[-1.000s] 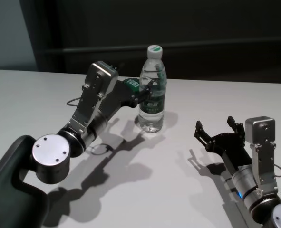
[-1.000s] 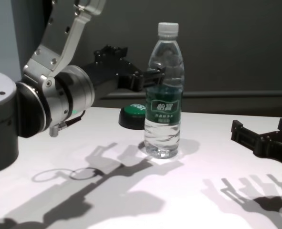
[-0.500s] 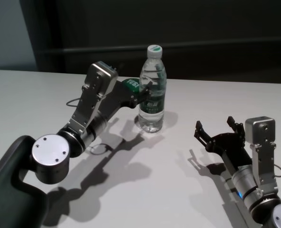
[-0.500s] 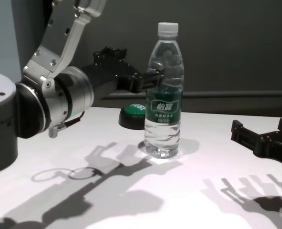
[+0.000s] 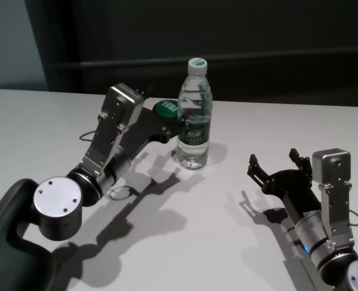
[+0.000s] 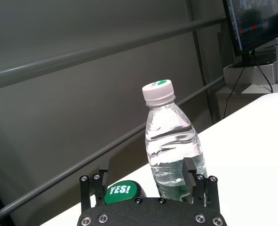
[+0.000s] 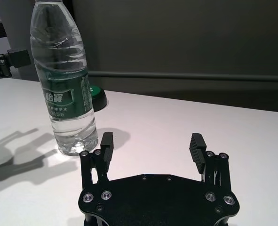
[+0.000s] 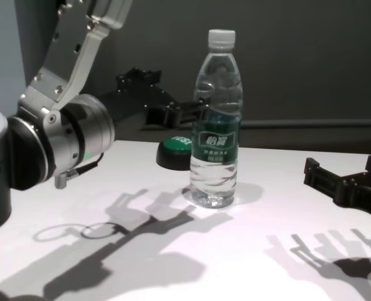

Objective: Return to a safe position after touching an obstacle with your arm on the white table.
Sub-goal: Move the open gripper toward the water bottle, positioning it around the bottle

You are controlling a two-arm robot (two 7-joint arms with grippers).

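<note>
A clear water bottle [image 5: 194, 115] with white cap and dark green label stands upright on the white bench [image 5: 227, 242], just beside a green-topped button [image 5: 165, 108].

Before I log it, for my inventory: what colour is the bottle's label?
Dark green, clearest in the right wrist view on the bottle.

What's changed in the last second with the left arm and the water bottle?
The left gripper has drawn back from the water bottle toward the robot's left, open, uncovering the green button. The bottle stayed upright in place on the white table; the right gripper stayed parked, open.
</note>
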